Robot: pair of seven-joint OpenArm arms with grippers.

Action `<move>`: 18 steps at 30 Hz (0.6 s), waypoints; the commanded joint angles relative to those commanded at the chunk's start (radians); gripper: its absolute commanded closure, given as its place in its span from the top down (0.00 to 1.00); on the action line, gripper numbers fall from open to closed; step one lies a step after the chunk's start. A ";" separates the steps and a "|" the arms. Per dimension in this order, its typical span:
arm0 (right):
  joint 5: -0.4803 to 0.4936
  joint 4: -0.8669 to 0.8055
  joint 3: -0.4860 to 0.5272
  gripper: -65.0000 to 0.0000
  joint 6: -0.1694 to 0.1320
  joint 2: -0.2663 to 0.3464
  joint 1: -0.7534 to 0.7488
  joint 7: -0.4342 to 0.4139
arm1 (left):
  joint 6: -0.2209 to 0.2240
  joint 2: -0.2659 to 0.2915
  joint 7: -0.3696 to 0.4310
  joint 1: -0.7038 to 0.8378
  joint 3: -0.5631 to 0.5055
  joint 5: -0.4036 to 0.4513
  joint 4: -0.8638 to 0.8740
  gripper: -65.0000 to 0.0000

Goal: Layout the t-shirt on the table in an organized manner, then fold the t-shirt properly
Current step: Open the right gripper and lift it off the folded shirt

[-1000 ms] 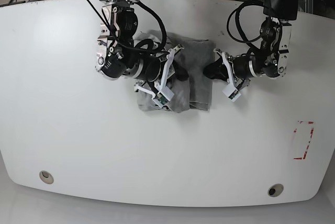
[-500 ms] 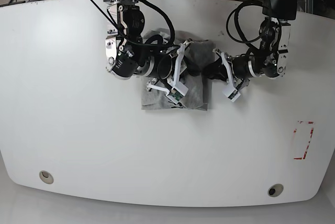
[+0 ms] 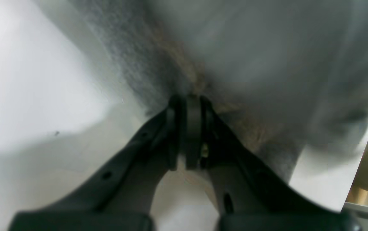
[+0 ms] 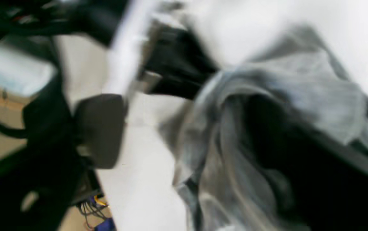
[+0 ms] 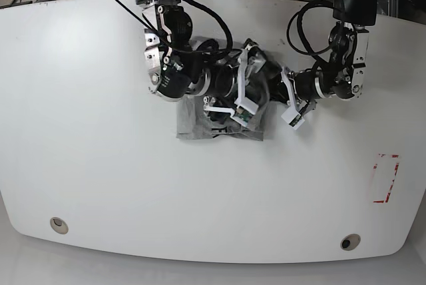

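**Shirt's nearly a square, folding looks close to done**

Using the t-shirt [image 5: 223,122] as the anchor: it sits as a compact grey bundle toward the back-middle of the desk [image 5: 100,185], already folded down small, so the layout part seems finished and what's left looks like the last fold and tidying. Just left of and over the shirt, the right claw [image 5: 243,92] hovers in the cloth; honestly can't tell if it's clamped, the wrist view is pure blur. At the shirt's right edge, the left claw [image 3: 187,106] is pinched together on the fabric hem. Loads of bare desk in front of the shirt, and the red tape mark [image 5: 386,178] sits well off to its right.
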State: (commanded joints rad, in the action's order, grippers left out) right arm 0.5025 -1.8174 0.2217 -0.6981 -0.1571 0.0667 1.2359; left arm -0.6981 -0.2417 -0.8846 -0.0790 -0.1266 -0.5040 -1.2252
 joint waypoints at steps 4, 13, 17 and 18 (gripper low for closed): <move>0.000 -0.006 -0.002 1.00 0.000 0.000 0.014 0.000 | 0.000 0.000 0.000 -0.002 0.000 0.000 -0.006 0.05; 0.021 -0.064 -0.110 1.00 0.000 0.026 0.083 0.029 | 0.000 0.000 0.000 -0.008 0.002 -0.002 -0.009 0.05; 0.021 -0.060 -0.112 1.00 0.000 0.087 0.123 0.038 | 0.000 0.000 0.000 -0.023 0.048 -0.002 -0.063 0.05; 0.021 -0.060 -0.112 0.99 0.000 0.096 0.124 0.038 | 0.000 0.002 0.000 -0.020 0.064 -0.002 -0.074 0.06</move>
State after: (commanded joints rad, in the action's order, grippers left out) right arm 0.5240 -1.8773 0.1097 -0.6981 -0.0606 0.1910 1.2743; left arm -0.6981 -0.2401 -0.8846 -0.0990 -0.0621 -0.5056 -1.2988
